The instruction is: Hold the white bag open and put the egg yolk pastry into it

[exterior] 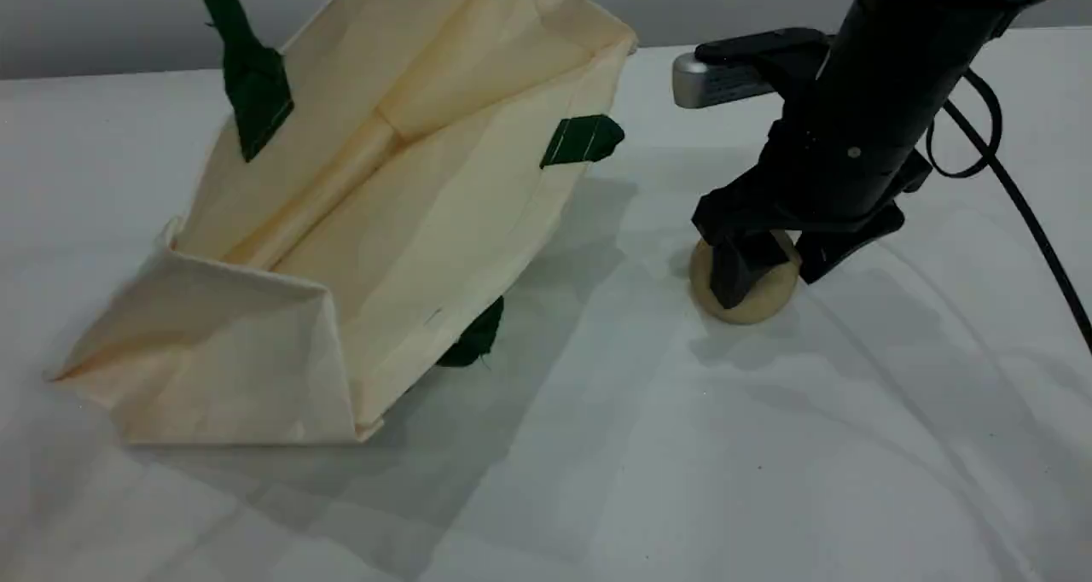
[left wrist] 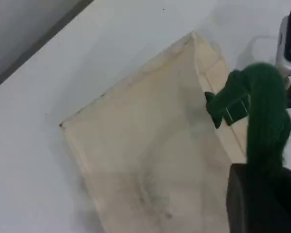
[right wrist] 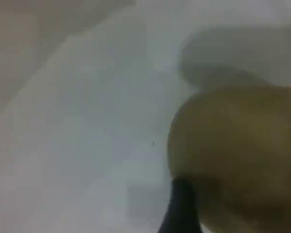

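Note:
The white bag [exterior: 409, 224] lies tilted on the table at the left, mouth gaping up and toward the right. Its dark green handle [exterior: 226, 10] is pulled up out of the scene view's top edge. In the left wrist view the same handle [left wrist: 266, 111] runs down into my left gripper [left wrist: 262, 194], which is shut on it above the bag [left wrist: 145, 145]. The egg yolk pastry [exterior: 759, 305], a small tan ball, rests on the table right of the bag. My right gripper [exterior: 772, 270] is closed around it, one finger on each side. The pastry [right wrist: 237, 145] fills the right wrist view beside a dark fingertip [right wrist: 182, 208].
The table [exterior: 682, 462] is covered with a white cloth. A silver wrist camera [exterior: 717, 78] sticks out left from the right arm, and a black cable [exterior: 1024, 198] trails down its right side. A second green handle [exterior: 473, 339] lies under the bag's near side.

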Robot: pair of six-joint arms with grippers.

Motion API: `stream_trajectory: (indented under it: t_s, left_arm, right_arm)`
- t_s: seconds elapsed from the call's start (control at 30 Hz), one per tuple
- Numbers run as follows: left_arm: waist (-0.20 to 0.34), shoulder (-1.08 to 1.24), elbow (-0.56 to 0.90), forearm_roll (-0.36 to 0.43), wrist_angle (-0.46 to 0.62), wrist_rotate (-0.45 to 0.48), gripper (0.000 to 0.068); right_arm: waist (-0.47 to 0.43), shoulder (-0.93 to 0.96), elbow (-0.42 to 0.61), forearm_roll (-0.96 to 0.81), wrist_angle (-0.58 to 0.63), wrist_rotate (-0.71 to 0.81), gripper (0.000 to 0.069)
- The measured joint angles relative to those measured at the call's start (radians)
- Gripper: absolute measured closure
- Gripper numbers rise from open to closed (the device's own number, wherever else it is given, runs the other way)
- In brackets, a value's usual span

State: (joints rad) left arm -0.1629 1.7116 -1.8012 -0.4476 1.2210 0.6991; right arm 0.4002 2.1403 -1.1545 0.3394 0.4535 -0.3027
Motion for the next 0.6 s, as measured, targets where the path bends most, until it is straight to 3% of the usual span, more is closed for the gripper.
stream_trajectory:
  t_s: [0.27,0.6]
  left_arm:
    - [0.0,0.0,0.0,0.0,0.0,0.0,0.059]
    - [0.0,0.0,0.0,0.003,0.0,0.0,0.059]
  right_arm:
    - [-0.001,0.0,0.0,0.01,0.003,0.001,0.048]
    - [-0.002,-0.058,0.001,-0.061,0.026,0.024,0.048]
